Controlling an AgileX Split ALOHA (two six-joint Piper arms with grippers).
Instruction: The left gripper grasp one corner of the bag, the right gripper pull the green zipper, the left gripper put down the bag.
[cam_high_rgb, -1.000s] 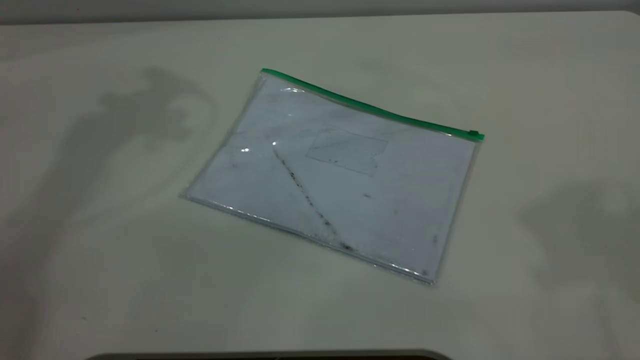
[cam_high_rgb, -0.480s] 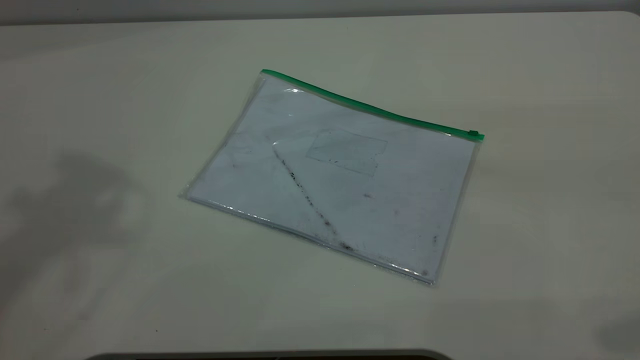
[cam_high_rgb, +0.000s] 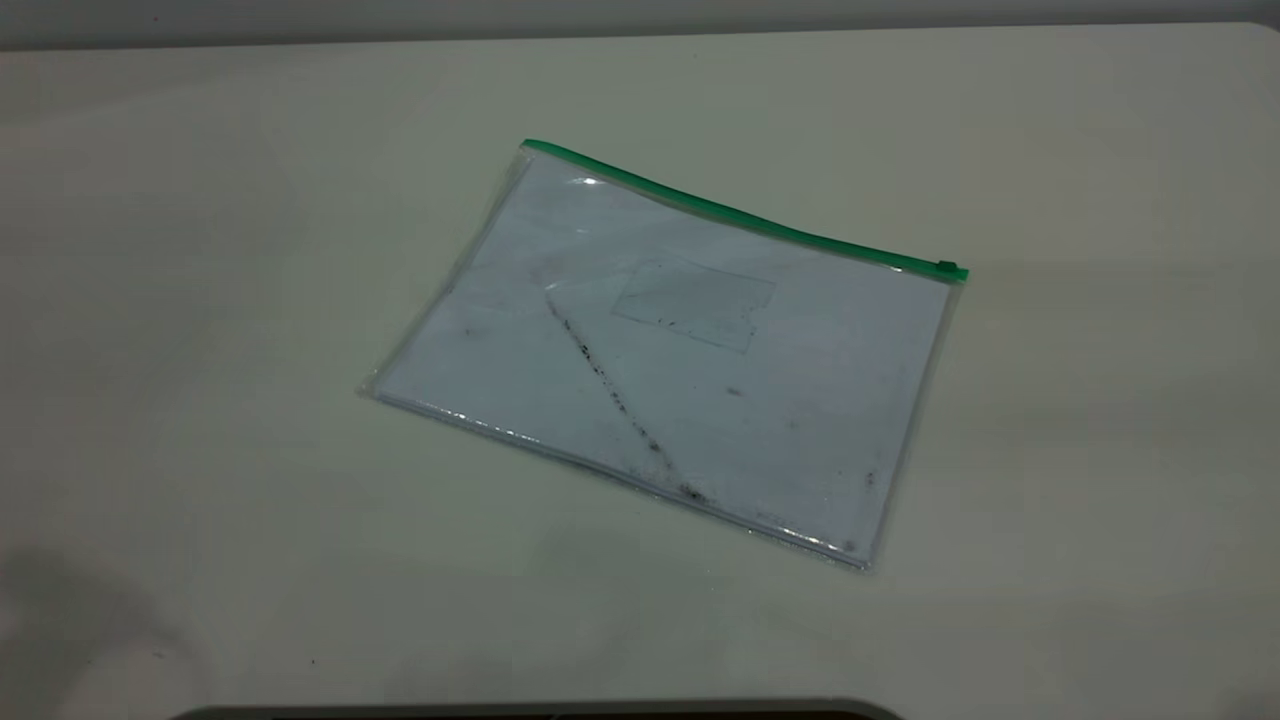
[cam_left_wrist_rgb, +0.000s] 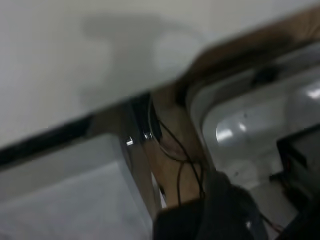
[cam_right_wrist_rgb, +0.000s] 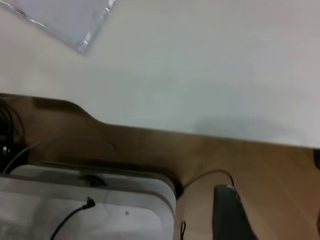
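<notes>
The bag is laid flat at the centre of the exterior frame on the table, with a white sheet enclosed. The green zipper is run along its upper edge, the slider at the right end. Both grippers are open. One bag corner is caught at the right wrist view's upper left.

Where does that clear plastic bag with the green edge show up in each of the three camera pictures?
Exterior view: the bag lies flat near the middle of the table, its green zipper along the far edge.
Left wrist view: the bag is not in it; only the table's edge and the floor area below show.
Right wrist view: just one clear corner of the bag shows, lying on the table.
Shared landmark: the pale table surface.
</notes>
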